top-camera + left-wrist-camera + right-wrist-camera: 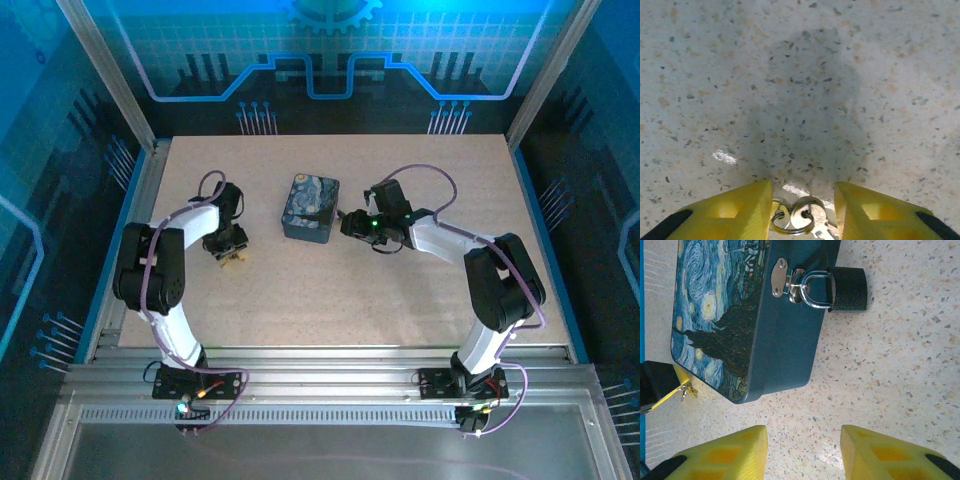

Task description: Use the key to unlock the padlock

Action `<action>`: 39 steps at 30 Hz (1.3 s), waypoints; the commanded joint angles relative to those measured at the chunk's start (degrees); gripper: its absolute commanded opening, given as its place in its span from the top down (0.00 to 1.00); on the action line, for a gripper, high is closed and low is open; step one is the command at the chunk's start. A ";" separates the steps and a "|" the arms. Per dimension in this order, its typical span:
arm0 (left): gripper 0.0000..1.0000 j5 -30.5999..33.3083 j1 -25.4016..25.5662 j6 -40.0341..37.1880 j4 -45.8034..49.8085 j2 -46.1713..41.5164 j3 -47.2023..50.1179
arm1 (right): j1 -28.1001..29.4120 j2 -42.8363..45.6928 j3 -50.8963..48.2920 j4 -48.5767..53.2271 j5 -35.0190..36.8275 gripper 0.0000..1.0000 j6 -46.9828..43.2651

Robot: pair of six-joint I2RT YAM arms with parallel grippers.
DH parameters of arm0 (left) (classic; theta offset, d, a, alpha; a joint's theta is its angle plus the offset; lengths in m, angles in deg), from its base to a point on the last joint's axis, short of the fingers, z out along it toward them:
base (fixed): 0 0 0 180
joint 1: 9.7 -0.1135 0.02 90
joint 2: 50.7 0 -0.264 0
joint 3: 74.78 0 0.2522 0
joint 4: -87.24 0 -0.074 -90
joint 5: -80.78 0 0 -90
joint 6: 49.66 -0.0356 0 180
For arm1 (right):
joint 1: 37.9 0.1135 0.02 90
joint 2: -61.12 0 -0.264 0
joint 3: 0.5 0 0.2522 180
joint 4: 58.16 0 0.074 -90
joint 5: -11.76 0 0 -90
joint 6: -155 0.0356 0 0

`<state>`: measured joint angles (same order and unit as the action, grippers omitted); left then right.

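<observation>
Both jaws apart: left gripper (802, 197) set astride key (804, 217) for pickup; right gripper (802, 437), w/o load, aimed at padlock (847, 287), 12 o'clock.

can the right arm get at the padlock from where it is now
Probably yes: the padlock hangs from the tin latch ahead of the open right claw, with bare table between.

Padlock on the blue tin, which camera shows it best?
The right wrist view: the padlock is close, its dark body and silvery shackle hooked through the latch on the tin. From the top external view it is at most a dark speck by the tin's right side, too small to read.
</observation>
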<state>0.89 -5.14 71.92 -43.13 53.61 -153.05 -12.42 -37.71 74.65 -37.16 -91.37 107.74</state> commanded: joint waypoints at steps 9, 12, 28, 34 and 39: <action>0.79 -5.80 1.66 -2.87 -0.47 -2.43 2.12 | 0.28 -0.58 0.16 1.10 -1.10 0.57 -0.75; 0.84 -5.85 2.50 -2.80 -0.11 -2.76 1.78 | 0.27 -0.37 -0.12 1.10 -0.96 0.57 -0.77; 0.73 -4.21 4.14 -8.73 6.95 -9.66 2.42 | 0.28 -0.39 -0.56 1.39 -1.01 0.57 -1.02; 0.72 -3.47 4.93 -9.25 5.49 -7.45 4.63 | 0.54 -1.10 -0.04 1.19 -1.51 0.57 -0.71; 0.73 -3.47 4.91 -9.46 4.92 -3.73 2.69 | 0.72 -0.76 0.23 1.84 -1.37 0.57 -0.64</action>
<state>-3.04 -0.42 63.83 -38.97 47.43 -149.38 -12.29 -37.91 74.63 -36.81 -92.22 107.37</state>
